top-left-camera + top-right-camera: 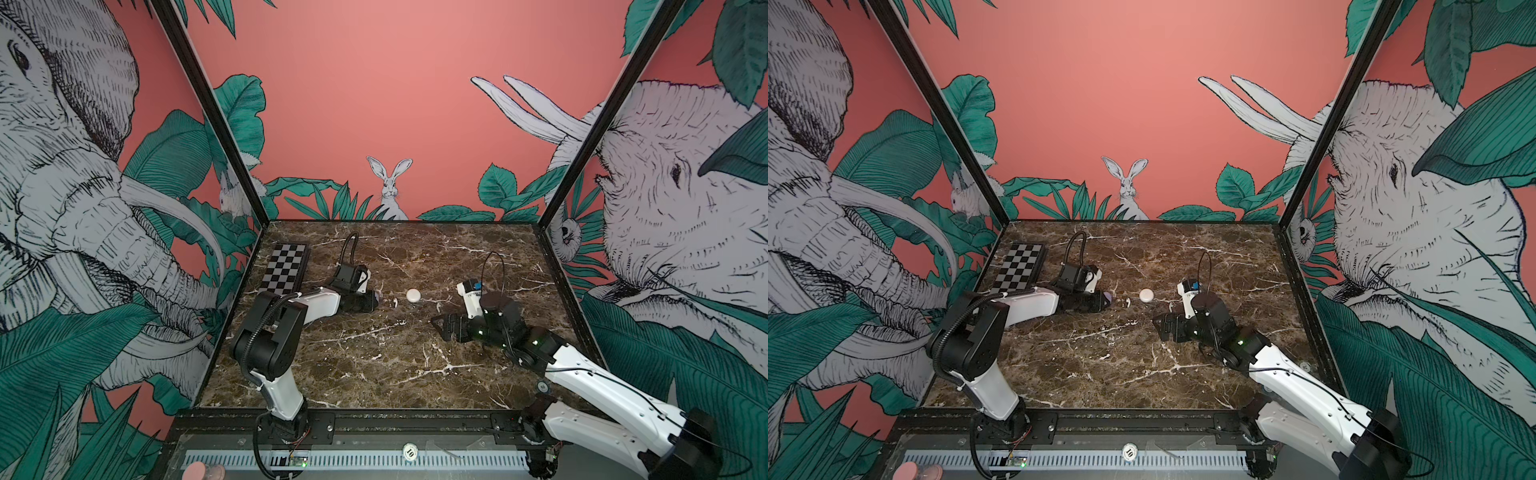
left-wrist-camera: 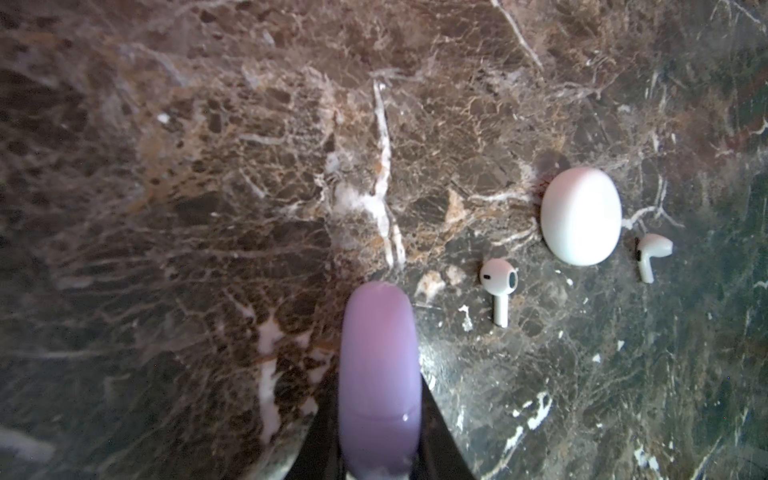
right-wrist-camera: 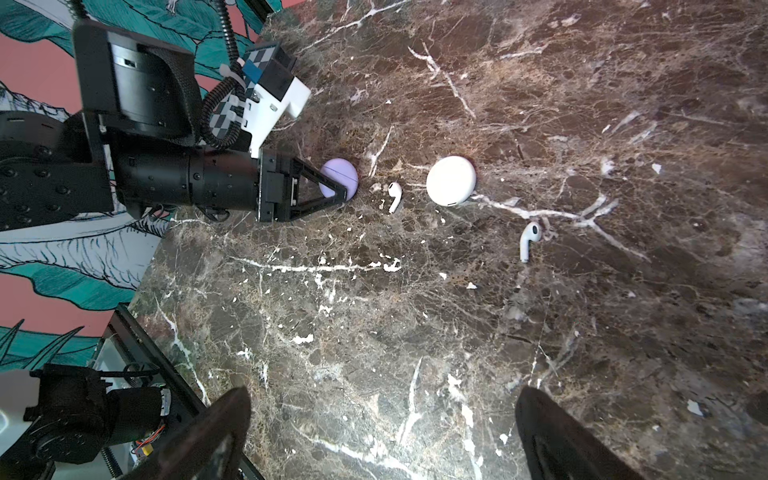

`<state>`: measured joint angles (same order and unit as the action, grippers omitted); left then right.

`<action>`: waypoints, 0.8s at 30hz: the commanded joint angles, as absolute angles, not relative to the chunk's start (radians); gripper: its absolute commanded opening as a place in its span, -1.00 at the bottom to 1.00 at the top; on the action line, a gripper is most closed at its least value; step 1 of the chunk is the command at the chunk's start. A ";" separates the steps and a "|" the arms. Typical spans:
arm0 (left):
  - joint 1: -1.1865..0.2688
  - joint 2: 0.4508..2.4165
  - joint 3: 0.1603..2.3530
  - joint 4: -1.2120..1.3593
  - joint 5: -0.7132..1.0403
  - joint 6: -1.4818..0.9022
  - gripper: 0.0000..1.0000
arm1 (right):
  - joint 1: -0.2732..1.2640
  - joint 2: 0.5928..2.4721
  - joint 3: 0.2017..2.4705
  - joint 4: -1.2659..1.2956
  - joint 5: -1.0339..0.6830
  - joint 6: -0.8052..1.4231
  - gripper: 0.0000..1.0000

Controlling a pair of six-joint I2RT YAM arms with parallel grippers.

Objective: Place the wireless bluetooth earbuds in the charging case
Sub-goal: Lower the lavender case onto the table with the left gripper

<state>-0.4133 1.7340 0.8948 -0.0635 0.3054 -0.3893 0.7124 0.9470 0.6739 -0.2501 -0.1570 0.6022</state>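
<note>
My left gripper (image 2: 380,436) is shut on a closed pale lilac charging case (image 2: 380,374), held edge-on just above the marble; the case (image 3: 340,174) also shows between the black fingers in the right wrist view. A closed white round charging case (image 1: 413,295) (image 2: 581,216) lies at mid table. One white stemmed earbud (image 2: 498,286) (image 3: 395,197) lies between the two cases. Another white earbud (image 2: 650,253) (image 3: 528,241) lies on the white case's other side. My right gripper (image 3: 384,399) (image 1: 442,326) hovers open and empty, nearer the front than that earbud.
A black-and-white checkerboard (image 1: 286,268) lies at the back left of the marble table (image 1: 374,365). Printed walls close in the left, back and right sides. A black rail (image 1: 415,424) runs along the front edge.
</note>
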 commanded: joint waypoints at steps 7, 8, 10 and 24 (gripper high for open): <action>-0.408 1.746 0.914 -0.121 0.299 -0.390 -0.76 | 0.709 0.943 0.669 -0.209 -0.175 0.617 0.96; -0.409 1.747 0.916 -0.130 0.298 -0.390 -0.76 | 0.708 0.942 0.669 -0.210 -0.176 0.617 0.96; -0.408 1.747 0.923 -0.147 0.297 -0.390 -0.75 | 0.708 0.940 0.670 -0.213 -0.178 0.617 0.96; -0.408 1.762 0.951 -0.230 0.263 -0.393 -0.46 | 0.709 0.948 0.678 -0.210 -0.194 0.615 0.96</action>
<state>-0.4133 1.7477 0.9440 -0.1593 0.2932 -0.3889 0.7124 0.9470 0.6739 -0.2432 -0.1848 0.6155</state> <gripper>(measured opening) 0.263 0.981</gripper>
